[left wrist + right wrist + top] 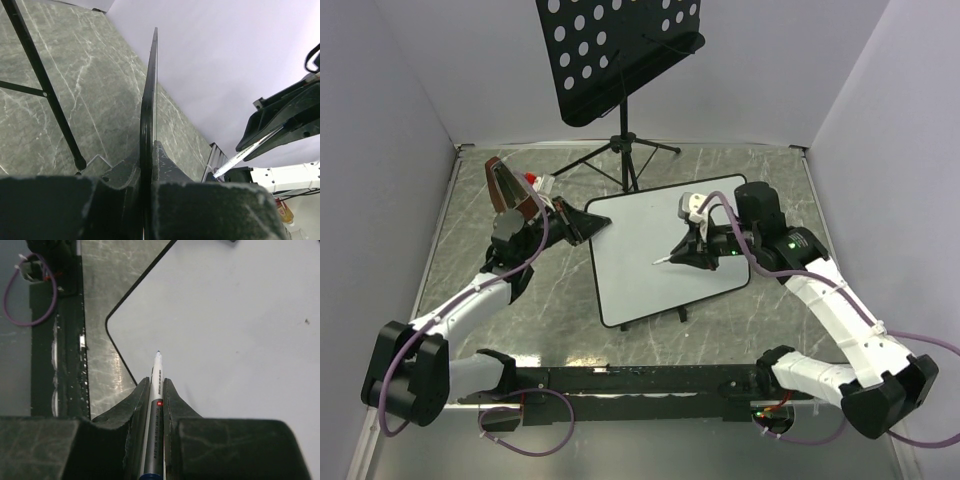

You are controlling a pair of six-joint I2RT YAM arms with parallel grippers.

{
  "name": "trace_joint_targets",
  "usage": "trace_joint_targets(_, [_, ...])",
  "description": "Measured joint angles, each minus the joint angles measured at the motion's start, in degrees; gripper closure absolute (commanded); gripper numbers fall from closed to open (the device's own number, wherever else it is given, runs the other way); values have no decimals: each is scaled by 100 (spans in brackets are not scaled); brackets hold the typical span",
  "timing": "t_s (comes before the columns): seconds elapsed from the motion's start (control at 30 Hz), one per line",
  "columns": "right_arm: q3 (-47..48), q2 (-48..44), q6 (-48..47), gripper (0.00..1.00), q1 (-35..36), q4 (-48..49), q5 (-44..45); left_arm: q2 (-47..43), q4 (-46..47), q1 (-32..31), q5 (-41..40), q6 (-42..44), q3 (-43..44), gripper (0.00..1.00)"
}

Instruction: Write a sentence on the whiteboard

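Observation:
The whiteboard (640, 285) stands tilted at the table's middle, and no sentence shows on its white face. My left gripper (592, 226) is shut on the board's left edge. In the left wrist view the board (149, 95) is edge-on between the jaws of the left gripper (150, 152). My right gripper (680, 254) hovers over the board's centre, shut on a white marker (665, 259). From the right wrist, the marker (157, 382) sticks out between the right gripper's (156, 385) jaws. Its tip points at the board (230, 315) near a rounded corner. I cannot tell whether it touches.
A black perforated music stand (620, 50) on a tripod (625, 150) rises behind the board. One tripod leg (45, 85) runs behind my left gripper. Grey walls close the table on three sides. A red-and-white item (530, 180) lies by the left arm.

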Motion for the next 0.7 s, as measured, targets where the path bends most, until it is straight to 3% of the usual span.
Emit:
trace_joint_targets(0.37, [426,369,81,100,673,179,1617,-138,122,-101,-205,-31,-236,99])
trace_joint_targets(0.7, [772,1056,699,100,951,710,2096,-195,341,-175,-459,-201,-503,99])
